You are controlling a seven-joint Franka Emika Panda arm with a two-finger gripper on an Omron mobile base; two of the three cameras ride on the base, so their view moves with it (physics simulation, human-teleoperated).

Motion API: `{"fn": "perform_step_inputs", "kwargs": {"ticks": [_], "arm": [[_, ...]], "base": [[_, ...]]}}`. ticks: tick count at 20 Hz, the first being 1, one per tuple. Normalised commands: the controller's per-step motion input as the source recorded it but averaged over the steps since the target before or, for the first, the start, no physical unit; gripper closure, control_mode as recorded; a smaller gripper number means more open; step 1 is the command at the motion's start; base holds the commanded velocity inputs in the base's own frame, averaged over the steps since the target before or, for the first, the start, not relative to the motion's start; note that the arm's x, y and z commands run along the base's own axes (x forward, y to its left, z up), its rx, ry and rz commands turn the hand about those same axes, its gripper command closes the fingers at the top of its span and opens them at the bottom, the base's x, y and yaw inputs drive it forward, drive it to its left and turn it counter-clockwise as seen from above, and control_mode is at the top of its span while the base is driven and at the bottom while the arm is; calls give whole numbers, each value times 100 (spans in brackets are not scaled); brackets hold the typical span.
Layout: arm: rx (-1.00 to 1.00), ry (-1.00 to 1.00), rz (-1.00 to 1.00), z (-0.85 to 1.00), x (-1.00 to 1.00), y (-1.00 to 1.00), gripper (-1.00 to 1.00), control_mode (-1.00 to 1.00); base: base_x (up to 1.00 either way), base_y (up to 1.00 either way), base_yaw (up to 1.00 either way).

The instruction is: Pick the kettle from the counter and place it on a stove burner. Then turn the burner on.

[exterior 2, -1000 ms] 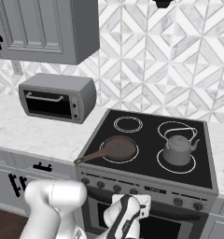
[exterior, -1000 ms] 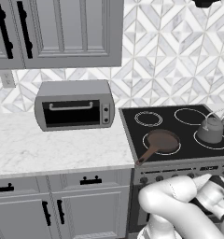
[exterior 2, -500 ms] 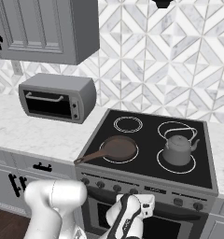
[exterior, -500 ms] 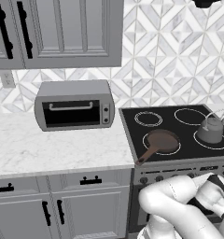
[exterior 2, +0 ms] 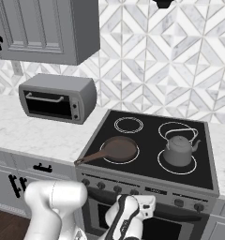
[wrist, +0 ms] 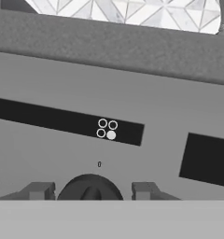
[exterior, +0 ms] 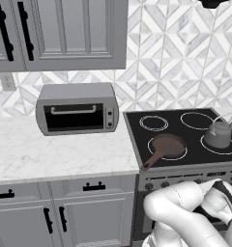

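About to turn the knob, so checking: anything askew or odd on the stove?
Nothing stands out. The kettle sits upright on its burner, the pan lies flat, and the gripper straddles a knob.

Kettle (exterior 2: pixel 178 151): grey, squat, upright, wire handle arched up, spout toward cooktop's right edge. Sits centred on stove burner (exterior 2: pixel 162 164), front-right corner. Counter (exterior 2: pixel 20 133): white marble.

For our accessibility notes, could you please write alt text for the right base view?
A kettle sits on the front-right burner of a black cooktop, with a frying pan on the front-left one. A toaster oven stands on the counter to the left, and the arm reaches low toward the stove's knobs.
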Motion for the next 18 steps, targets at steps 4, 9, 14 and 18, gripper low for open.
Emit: {"fn": "perform_step_inputs", "kwargs": {"ticks": [4,9,14,18], "arm": [[0,0,8,0,0,16,100,-100],[-10,0,20,0,0,4,100,-100],[-28,0,28,0,0,0,100,-100],[-36,0,30,0,0,0,100,-100]], "base": [[0,0,0],[0,0,0],[0,0,0],[0,0,0]]}}
